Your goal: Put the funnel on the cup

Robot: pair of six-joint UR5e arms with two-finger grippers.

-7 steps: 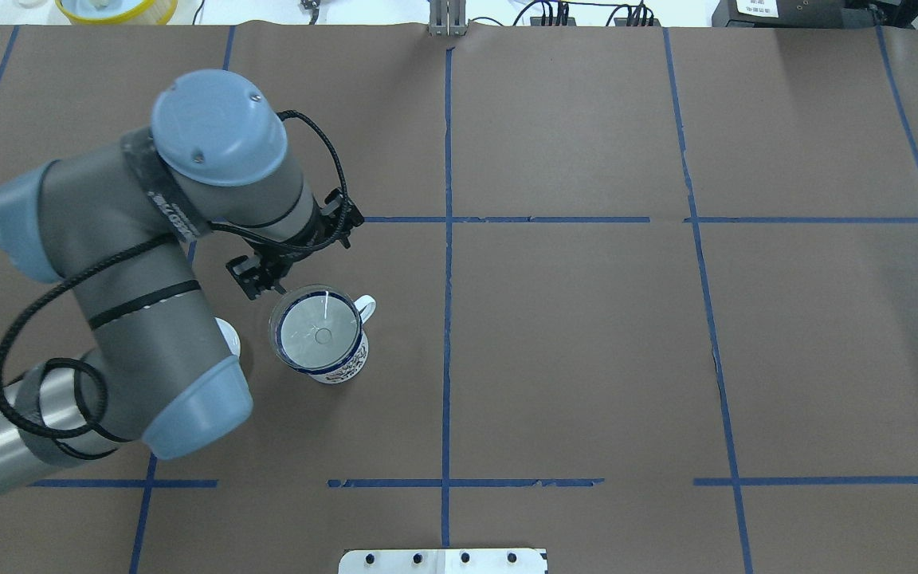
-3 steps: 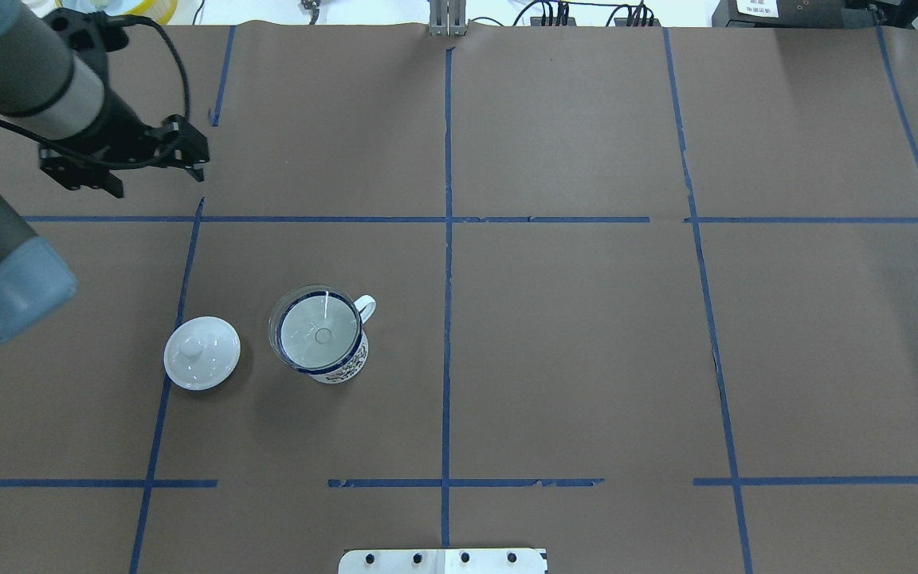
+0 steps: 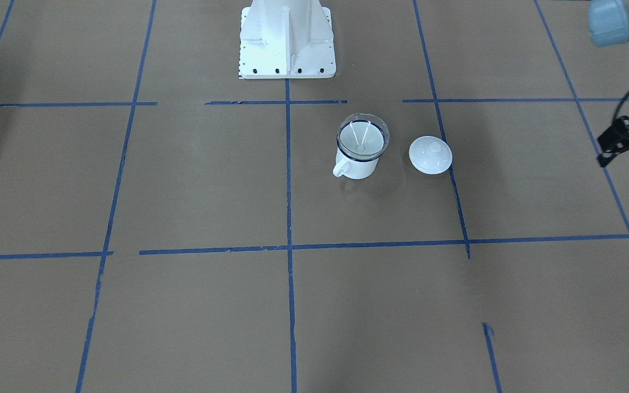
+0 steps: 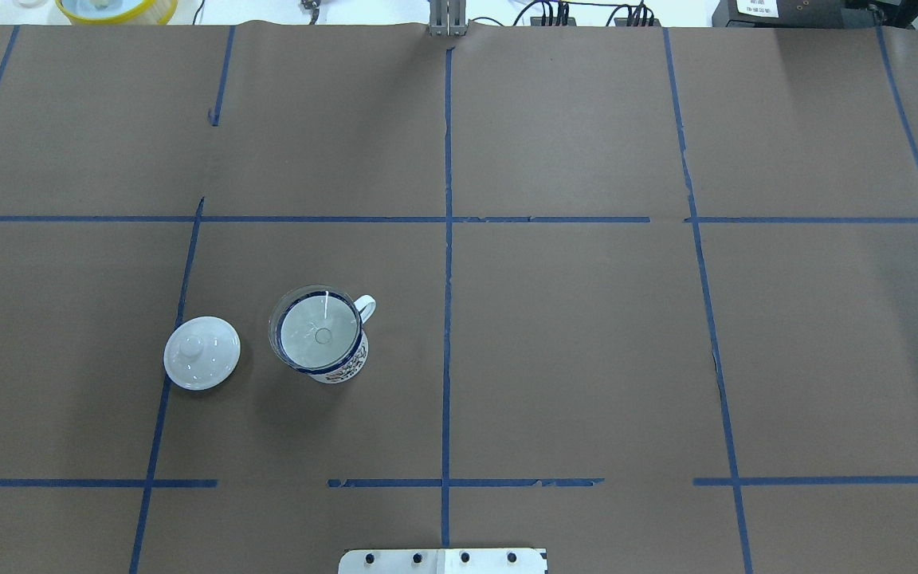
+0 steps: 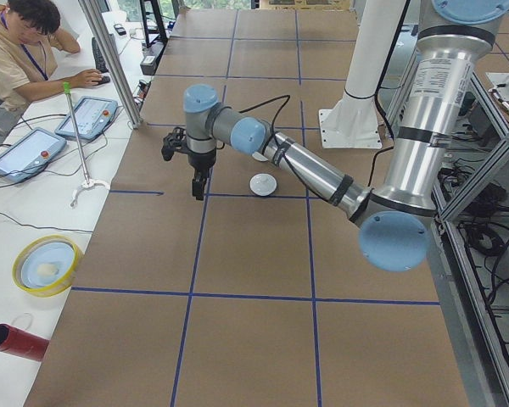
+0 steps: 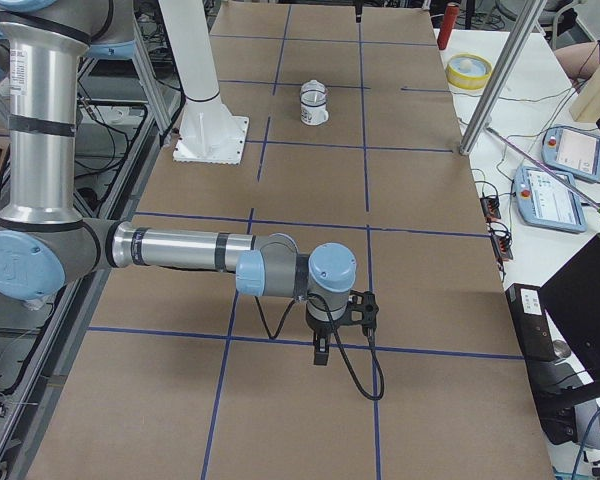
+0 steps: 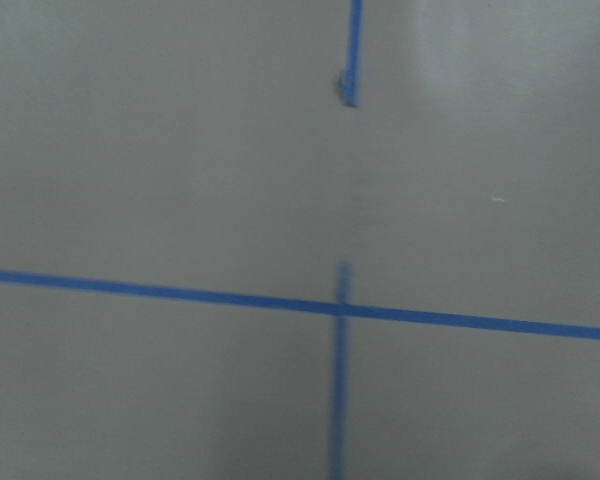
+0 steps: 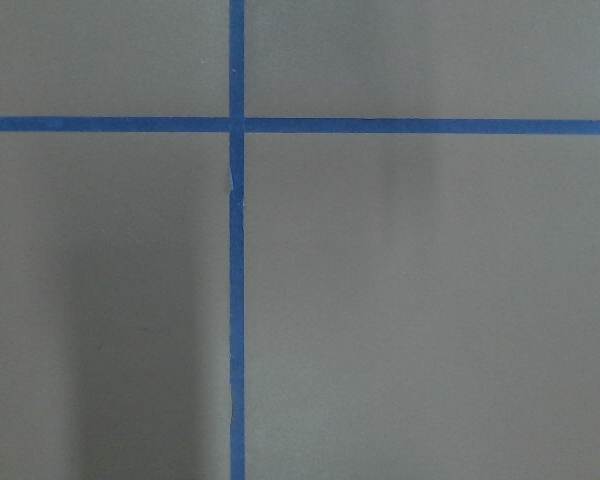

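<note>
Funnel point(image 4: 317, 331) sits on cup point(image 4: 345, 369), centre-left: placing looks done, nothing left. The left hand point(image 5: 196, 188) hangs aside; its spread I cannot tell.

Left hand point(image 5: 198, 190) is small in the left side view, so finger gap is unreadable. The front view cuts it off at the right edge, showing only black bracket and cable; overhead shows just a black sliver at the left edge. Right hand point(image 6: 321, 352) shows only in the right side view, too small to tell whether it is parted or closed. Neither wrist view shows its own fingers. Left wrist view is motion-blurred and the tape lines on the surface point(image 7: 180, 180) are smeared. Funnel point(image 4: 317, 331) stem is hidden inside the cup point(image 4: 341, 365). Cup's side print is too small to read. In the right side view the funnel can't be told from the cup.
</note>
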